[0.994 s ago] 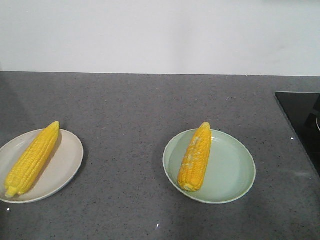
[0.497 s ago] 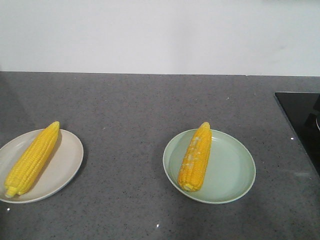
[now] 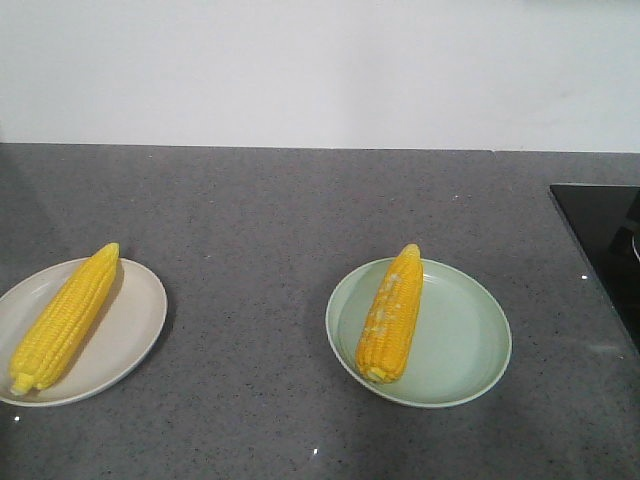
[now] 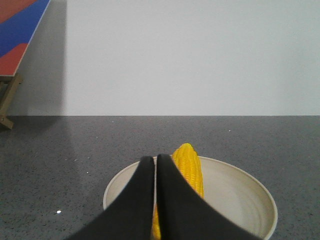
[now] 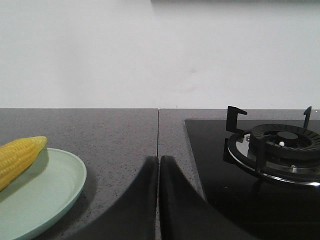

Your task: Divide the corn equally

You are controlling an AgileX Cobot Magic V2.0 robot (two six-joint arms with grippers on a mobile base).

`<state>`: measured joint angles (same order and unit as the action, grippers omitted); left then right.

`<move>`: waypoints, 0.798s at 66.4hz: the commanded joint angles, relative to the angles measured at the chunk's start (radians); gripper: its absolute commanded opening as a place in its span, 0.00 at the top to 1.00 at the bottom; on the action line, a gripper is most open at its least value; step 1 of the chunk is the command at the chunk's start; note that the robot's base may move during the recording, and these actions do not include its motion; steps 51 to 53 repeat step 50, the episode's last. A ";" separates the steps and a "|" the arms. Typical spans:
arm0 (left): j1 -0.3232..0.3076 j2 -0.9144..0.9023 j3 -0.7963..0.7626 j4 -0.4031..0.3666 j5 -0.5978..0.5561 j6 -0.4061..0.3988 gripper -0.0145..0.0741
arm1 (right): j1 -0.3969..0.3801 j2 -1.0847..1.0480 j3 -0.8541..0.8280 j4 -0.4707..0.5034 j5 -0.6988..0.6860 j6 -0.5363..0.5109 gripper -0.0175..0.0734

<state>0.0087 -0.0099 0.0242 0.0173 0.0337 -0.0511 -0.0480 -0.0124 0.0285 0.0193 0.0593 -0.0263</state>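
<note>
One corn cob lies on the beige plate at the left of the counter. Another corn cob lies on the pale green plate near the middle. In the left wrist view my left gripper is shut with nothing held, hovering in front of the beige plate and its cob. My right gripper is shut and empty over bare counter, right of the green plate, where a cob tip shows. Neither gripper appears in the front view.
A black glass hob sits at the counter's right edge, with a gas burner and pan support close to my right gripper. A white wall runs behind the grey counter. A wooden stand with a red-blue board is at far left.
</note>
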 commanded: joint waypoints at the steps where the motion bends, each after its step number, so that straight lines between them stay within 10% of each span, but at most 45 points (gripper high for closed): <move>1: 0.002 -0.017 -0.017 -0.001 -0.073 -0.005 0.84 | -0.002 -0.008 0.006 -0.001 -0.078 -0.010 0.82; 53: 0.002 -0.017 -0.017 -0.001 -0.073 -0.005 0.84 | 0.026 -0.007 0.006 -0.001 -0.078 -0.010 0.82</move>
